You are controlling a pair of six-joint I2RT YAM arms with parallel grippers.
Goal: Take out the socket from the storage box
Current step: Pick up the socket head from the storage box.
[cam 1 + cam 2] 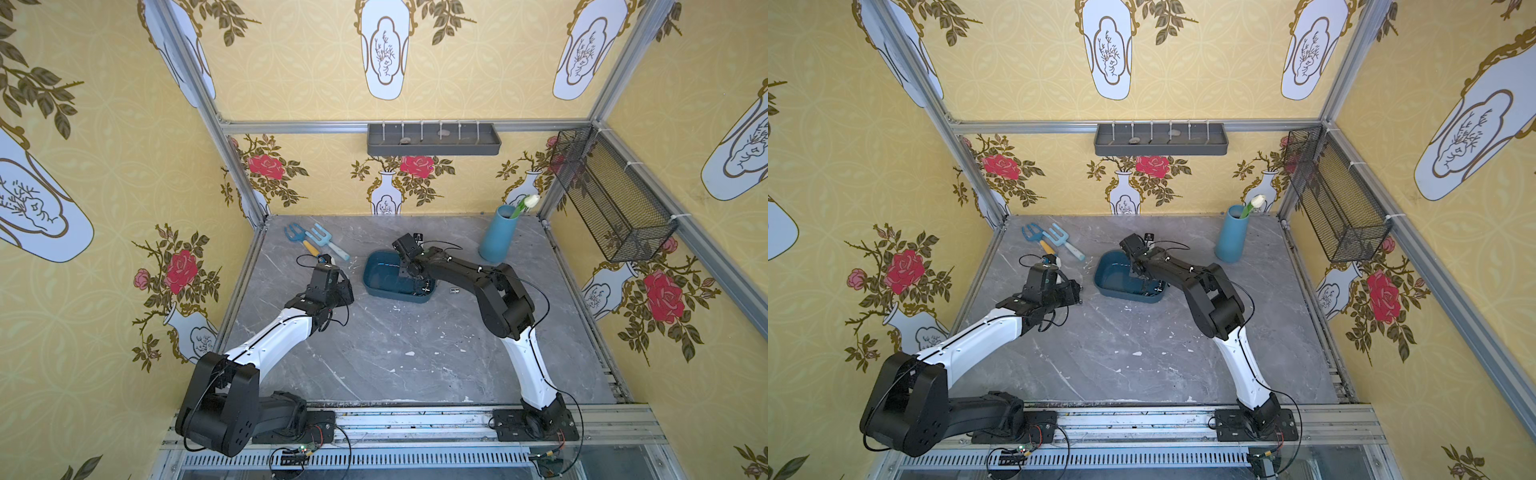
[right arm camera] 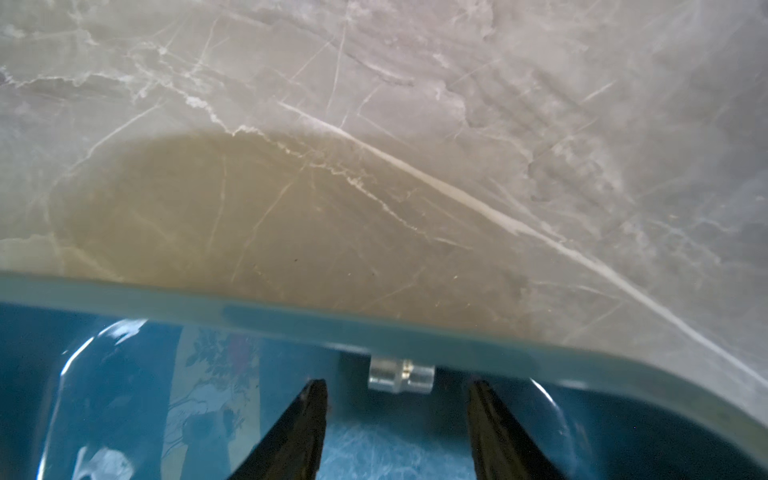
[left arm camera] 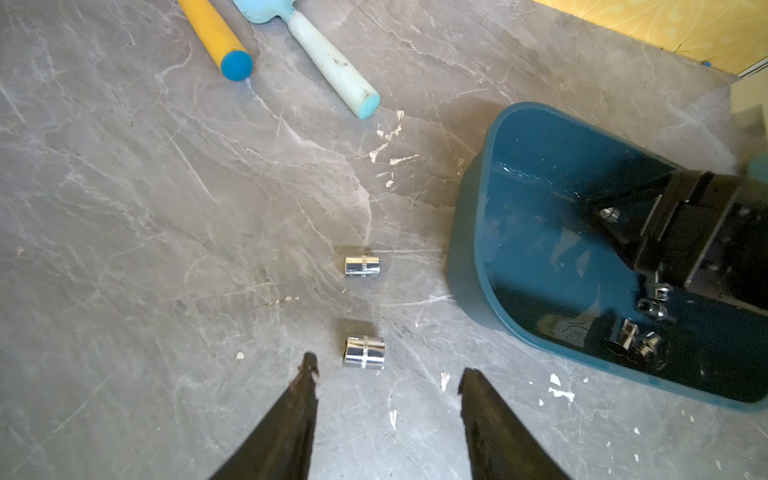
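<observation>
Black fingertips of the right gripper [image 2: 397, 384] are filling the foreground of its wrist view. They are standing spread, with nothing pinched between them.

Working down by size, the marble tabletop [image 3: 166, 208] is carrying everything. The dark teal storage box [image 3: 469, 266] is sitting on it unheld, and the right gripper is reaching down inside it. The left gripper [image 3: 388, 365] is hanging over bare marble beside the box, its jaws likewise parted and empty. Two garden hand forks [image 1: 309, 239] are lying well ahead of it, out of my way.

The socket [image 2: 401, 375] I am going for is lying on its side just ahead of the right fingertips. It is sitting in line with the gap between them, tucked under the box's rim and seemingly against the wall. Several other sockets [image 3: 650, 347] are clustering on the box floor close beside that gripper. Three loose sockets are already lying out on the marble, one [image 3: 363, 352] just ahead of the left fingertips, another [image 3: 362, 266] farther ahead and a third to the right of the box.

What I am worrying about is the wall. With so little room behind the socket, a fingertip driving forward is likely to catch the rim. That could shove or tip the light, unheld box and scatter what is inside. The chrome is smooth and round, so a pinch landing off-centre could squirt it sideways or send it rolling into the cluster. I might then be lifting two sockets, or none. On the other side, any low sweep by the left gripper could knock the nearest loose socket rolling across the marble.
</observation>
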